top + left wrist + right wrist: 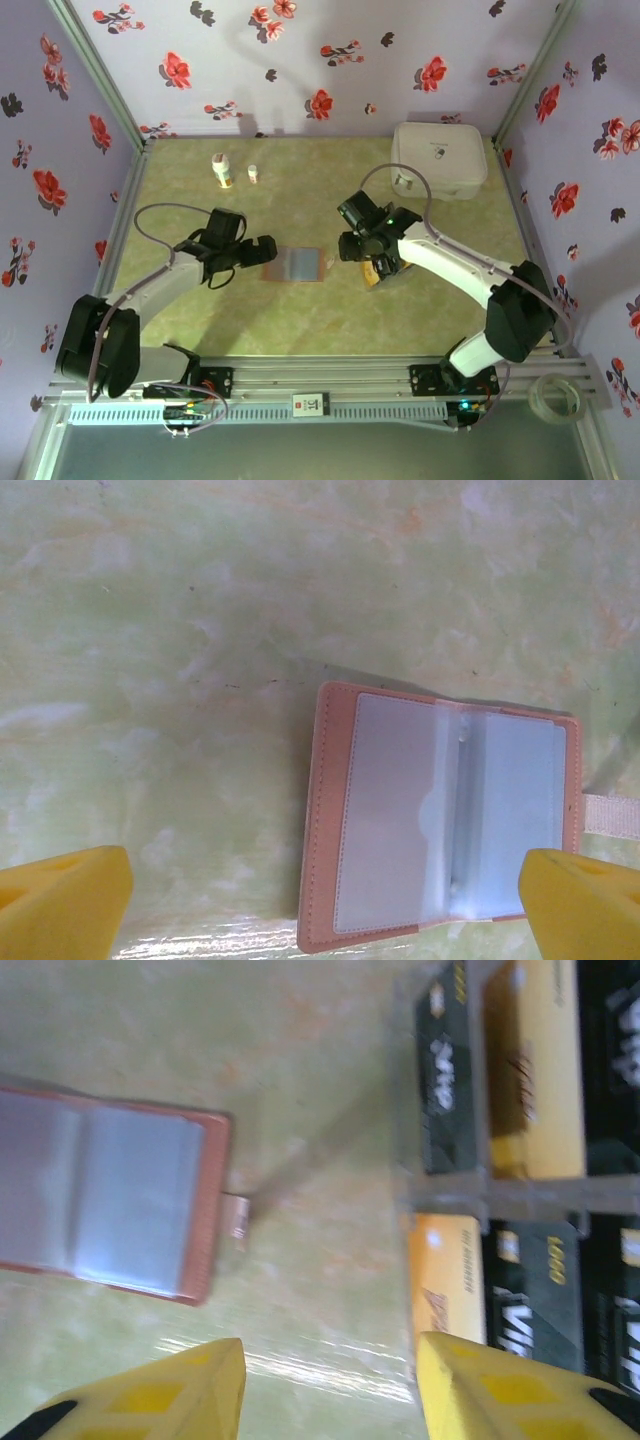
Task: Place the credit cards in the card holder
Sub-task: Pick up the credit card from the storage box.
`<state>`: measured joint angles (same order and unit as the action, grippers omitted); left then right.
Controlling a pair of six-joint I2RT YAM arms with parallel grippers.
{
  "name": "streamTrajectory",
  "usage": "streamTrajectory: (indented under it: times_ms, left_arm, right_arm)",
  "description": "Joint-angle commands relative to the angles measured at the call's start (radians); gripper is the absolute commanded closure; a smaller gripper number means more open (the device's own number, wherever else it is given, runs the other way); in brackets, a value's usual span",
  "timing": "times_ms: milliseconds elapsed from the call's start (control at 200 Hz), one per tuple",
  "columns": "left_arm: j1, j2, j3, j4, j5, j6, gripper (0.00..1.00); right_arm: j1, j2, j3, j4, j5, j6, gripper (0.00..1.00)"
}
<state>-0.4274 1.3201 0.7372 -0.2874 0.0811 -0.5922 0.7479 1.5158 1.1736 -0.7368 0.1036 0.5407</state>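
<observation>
The card holder (295, 265) lies open and flat on the green table, its reddish-brown edge around pale grey-blue sleeves (440, 815). My left gripper (264, 249) hovers at its left end, open wide (325, 905), its yellow fingertips (65, 900) well apart with the holder's lower edge between them. The credit cards (377, 272), several black and orange ones, lie side by side (520, 1160) to the right of the holder (110, 1200). My right gripper (358, 252) hangs open (325, 1390) over the bare table between holder and cards. Its right fingertip sits at the edge of an orange card (445, 1280).
A large white rounded case (440, 158) stands at the back right. Two small bottles (222, 170) (253, 173) stand at the back left. A roll of tape (555, 397) lies off the table at the near right. Flowered walls close in three sides.
</observation>
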Motion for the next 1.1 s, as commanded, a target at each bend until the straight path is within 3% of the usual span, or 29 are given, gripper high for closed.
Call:
streamTrajectory:
  times_ms: [0,385,1095]
  left_arm:
    - [-0.010,0.022,0.031,0.015,0.016,-0.003,0.00]
    - [-0.036,0.071,0.047,0.029,0.011,-0.023,0.00]
    - [-0.048,0.099,0.054,0.034,-0.001,-0.026,0.00]
  right_arm:
    - [0.002,0.004,-0.032,-0.086,0.074,-0.036,0.53]
    - [0.001,0.064,-0.053,-0.099,0.137,-0.079,0.55]
    - [0.002,0.155,-0.049,-0.069,0.119,-0.102,0.60]
